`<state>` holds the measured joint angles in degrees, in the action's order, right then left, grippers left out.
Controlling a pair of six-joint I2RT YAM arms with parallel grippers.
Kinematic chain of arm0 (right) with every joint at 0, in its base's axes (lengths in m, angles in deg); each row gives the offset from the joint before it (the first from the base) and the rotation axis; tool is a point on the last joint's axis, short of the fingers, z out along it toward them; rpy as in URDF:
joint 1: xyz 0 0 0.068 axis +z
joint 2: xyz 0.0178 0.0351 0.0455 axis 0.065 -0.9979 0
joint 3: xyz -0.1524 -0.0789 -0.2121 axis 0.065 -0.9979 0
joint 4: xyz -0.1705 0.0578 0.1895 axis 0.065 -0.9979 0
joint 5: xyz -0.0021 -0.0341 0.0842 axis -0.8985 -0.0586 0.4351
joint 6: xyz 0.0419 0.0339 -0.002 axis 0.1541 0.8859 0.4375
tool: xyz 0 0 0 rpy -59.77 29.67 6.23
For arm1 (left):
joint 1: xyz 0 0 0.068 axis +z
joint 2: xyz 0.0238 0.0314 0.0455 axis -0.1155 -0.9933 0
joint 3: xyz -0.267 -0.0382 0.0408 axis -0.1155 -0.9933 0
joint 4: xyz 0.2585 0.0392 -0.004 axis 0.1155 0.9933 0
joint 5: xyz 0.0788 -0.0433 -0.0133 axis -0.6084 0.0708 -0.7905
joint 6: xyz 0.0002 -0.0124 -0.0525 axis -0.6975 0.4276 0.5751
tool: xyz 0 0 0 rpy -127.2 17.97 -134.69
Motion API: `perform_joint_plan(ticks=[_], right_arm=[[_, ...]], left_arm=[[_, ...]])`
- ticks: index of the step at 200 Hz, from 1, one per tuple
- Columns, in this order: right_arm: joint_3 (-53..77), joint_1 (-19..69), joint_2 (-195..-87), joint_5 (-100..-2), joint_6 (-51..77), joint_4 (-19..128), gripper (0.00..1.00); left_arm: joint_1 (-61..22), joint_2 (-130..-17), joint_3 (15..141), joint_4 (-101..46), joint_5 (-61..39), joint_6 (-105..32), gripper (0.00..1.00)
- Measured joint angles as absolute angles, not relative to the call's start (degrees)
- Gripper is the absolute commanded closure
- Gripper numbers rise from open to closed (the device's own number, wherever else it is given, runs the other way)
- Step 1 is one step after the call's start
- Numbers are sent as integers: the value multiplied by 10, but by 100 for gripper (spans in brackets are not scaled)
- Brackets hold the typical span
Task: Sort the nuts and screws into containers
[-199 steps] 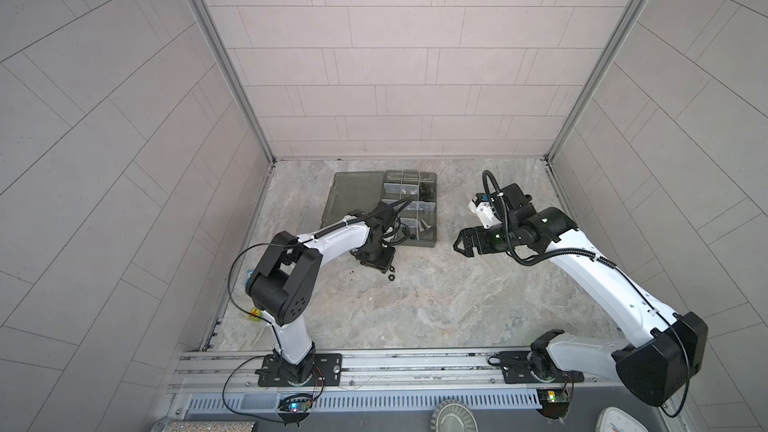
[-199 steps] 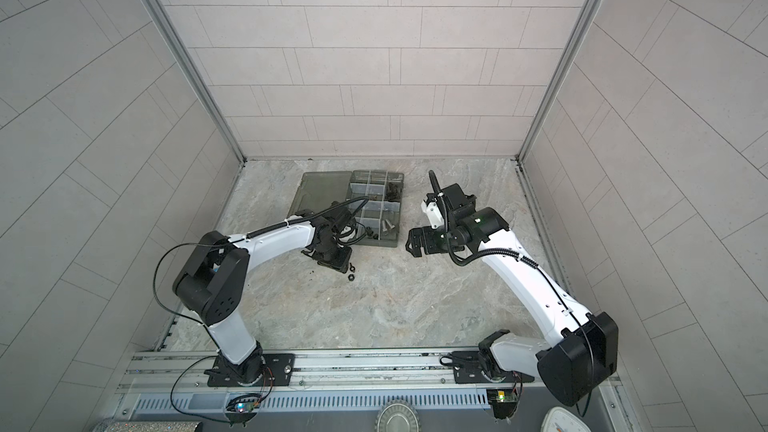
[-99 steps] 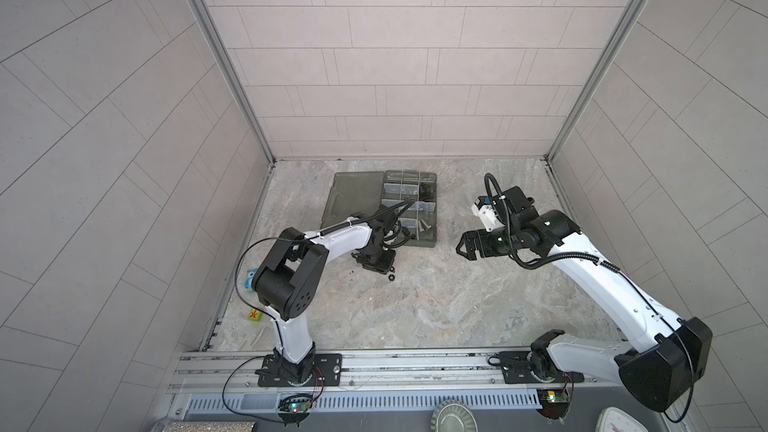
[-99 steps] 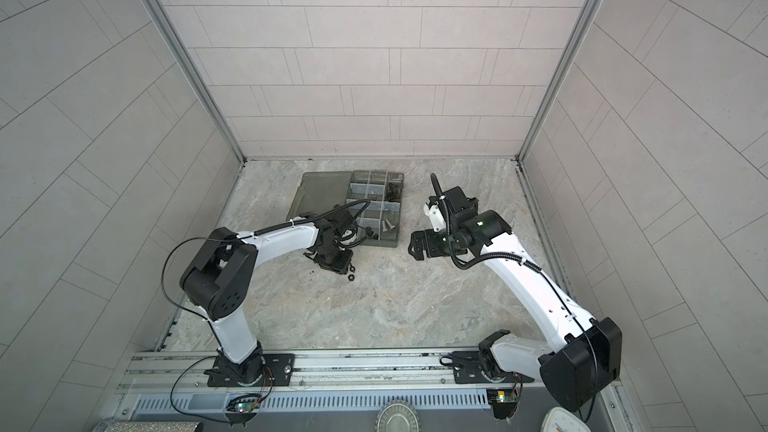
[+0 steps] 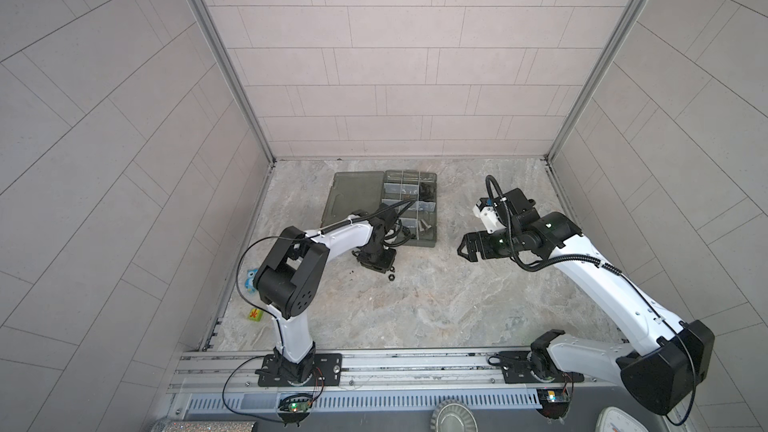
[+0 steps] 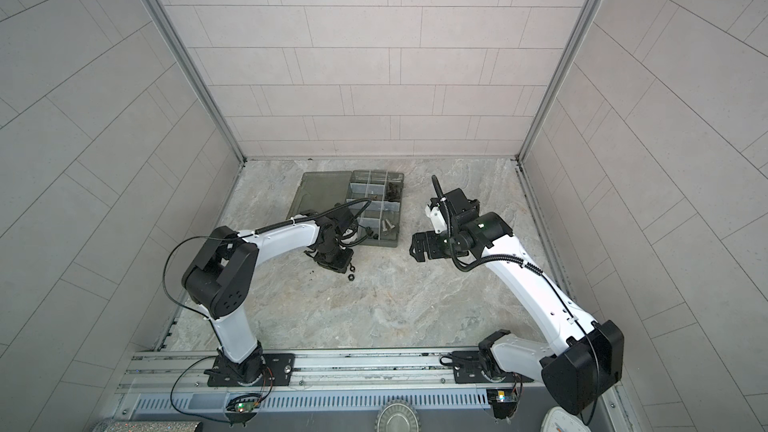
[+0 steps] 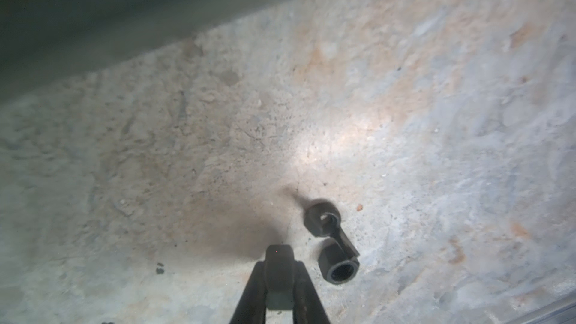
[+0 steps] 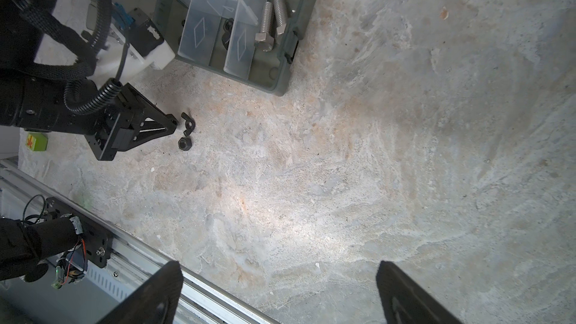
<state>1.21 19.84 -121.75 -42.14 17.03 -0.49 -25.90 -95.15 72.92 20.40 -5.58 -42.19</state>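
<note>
My left gripper (image 7: 279,263) is down at the stone floor, just in front of the organizer box (image 5: 434,218). Its fingers (image 7: 252,288) are shut on a small stubby black piece; I cannot tell whether it is a screw or a nut. Right beside the tips lie a black hex nut (image 7: 339,264) (image 8: 184,144) and a winged black nut (image 7: 322,218) (image 8: 188,123). Two silver screws (image 8: 271,23) (image 5: 424,225) lie in a near compartment of the containers (image 6: 376,209). My right gripper (image 8: 279,268) (image 5: 463,251) hovers open and empty to the right of the box.
The box's flat lid (image 5: 353,197) lies open to the left. Dark pieces sit in a far compartment (image 5: 427,190). A green block (image 5: 255,315) and a blue thing (image 5: 250,278) lie by the left wall. A metal rail (image 8: 199,285) runs along the front edge.
The left gripper's fingers have drawn together on the black piece at the floor. The right arm has barely moved and stays open.
</note>
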Motion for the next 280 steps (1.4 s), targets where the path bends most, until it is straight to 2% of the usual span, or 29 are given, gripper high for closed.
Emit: perform_joint_plan(ticks=[79, 142, 155, 170, 186, 244, 280], right_arm=[[0, 198, -1214, -423, 179, 30, 1], [8, 194, -1244, -424, 171, 37, 1], [16, 191, -1250, -423, 167, 35, 1], [25, 188, -1255, -424, 162, 33, 1], [32, 183, -1258, -423, 157, 32, 1], [57, 169, -1290, -420, 137, 23, 1], [61, 168, -1311, -409, 134, 24, 2]], left_arm=[[-259, -965, 918, 289, -65, -439, 83], [-259, -1080, 1050, 309, -55, -438, 83], [-259, -1093, 1057, 309, -50, -439, 78], [-259, -1100, 1059, 311, -47, -439, 67], [-259, -1103, 1061, 314, -45, -439, 63], [-259, -1100, 1064, 315, -53, -437, 63], [-259, -1009, 972, 313, -70, -421, 63]])
